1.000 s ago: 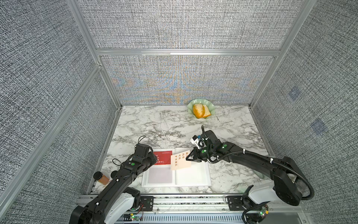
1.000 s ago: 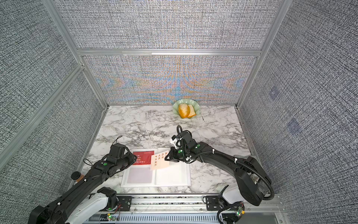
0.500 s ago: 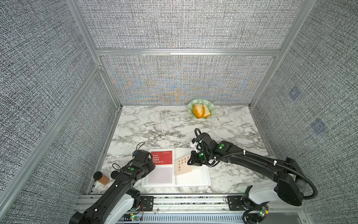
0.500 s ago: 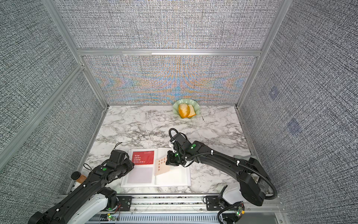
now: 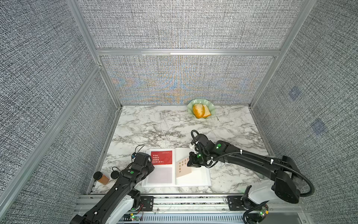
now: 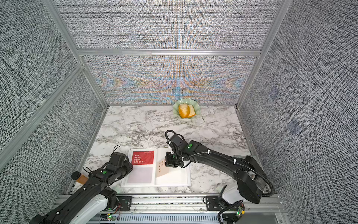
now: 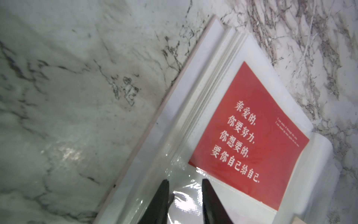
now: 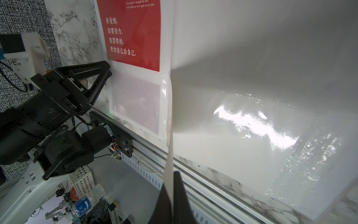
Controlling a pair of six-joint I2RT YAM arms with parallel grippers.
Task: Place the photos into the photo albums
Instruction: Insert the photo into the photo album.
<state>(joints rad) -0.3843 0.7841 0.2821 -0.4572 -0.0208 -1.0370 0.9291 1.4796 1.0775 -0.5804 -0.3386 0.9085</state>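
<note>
Top views: a large white photo album [image 5: 197, 179] lies open on the grey-veined white marble table [image 5: 155, 126], near the front rail.
Left page: a red rectangular photo with white characters [image 5: 161, 157] sits in the far pocket. The near pocket shows a pale pinkish rectangle [image 5: 159, 175].
Right gripper [image 8: 171, 184]: fingers are clamped on one edge of a cream rectangular photo with red-brown characters [image 5: 183, 167].
Cream photo position: tilted over the right page, just beside the spine. Whether its edge has entered a pocket cannot be told.
Left gripper [image 7: 185, 181]: fingers are parted by a narrow gap, with the tips on the clear plastic sleeve of the near left pocket, beside the red photo. Nothing is seen clamped.
Surroundings: a pale green scalloped bowl [image 5: 212, 111] holding orange-yellow food sits at the back wall. An amber jar with black lid [image 5: 101, 178] is left of the album.
</note>
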